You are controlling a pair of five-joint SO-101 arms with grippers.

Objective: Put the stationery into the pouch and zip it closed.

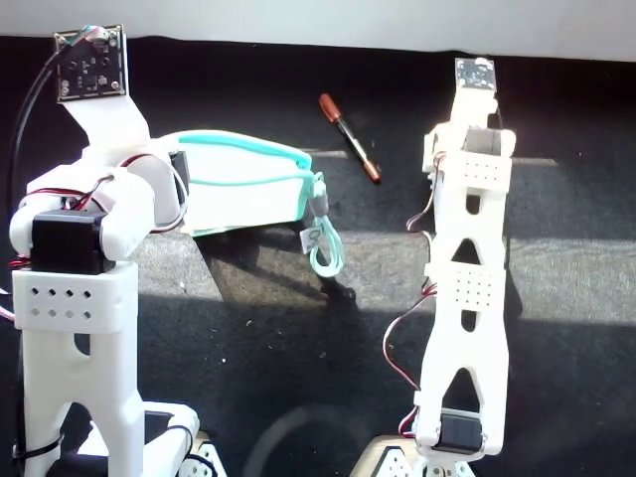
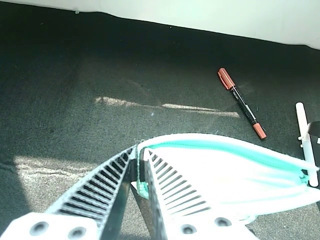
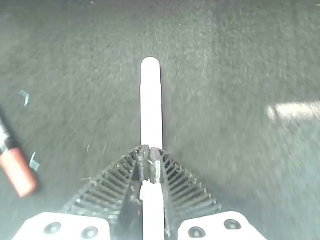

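A white pouch (image 1: 248, 189) with a teal zipper hangs above the dark mat with its mouth gaping. My left gripper (image 2: 139, 167) is shut on the pouch's (image 2: 225, 172) rim at one end. A red-capped black marker (image 1: 348, 136) lies on the mat beyond the pouch, apart from it, and appears as the marker (image 2: 241, 102) in the left wrist view. My right gripper (image 3: 150, 152) is shut on a white pen (image 3: 150, 100) that sticks out ahead of the fingers, just above the mat. The white pen (image 2: 305, 142) hangs near the pouch's far end.
A teal strap loop (image 1: 326, 243) trails from the pouch's zipper end. The right arm (image 1: 467, 288) stretches over the mat's right side. The marker's red cap (image 3: 17, 170) lies beside my right gripper. A pale wall (image 1: 397, 20) borders the mat's far edge.
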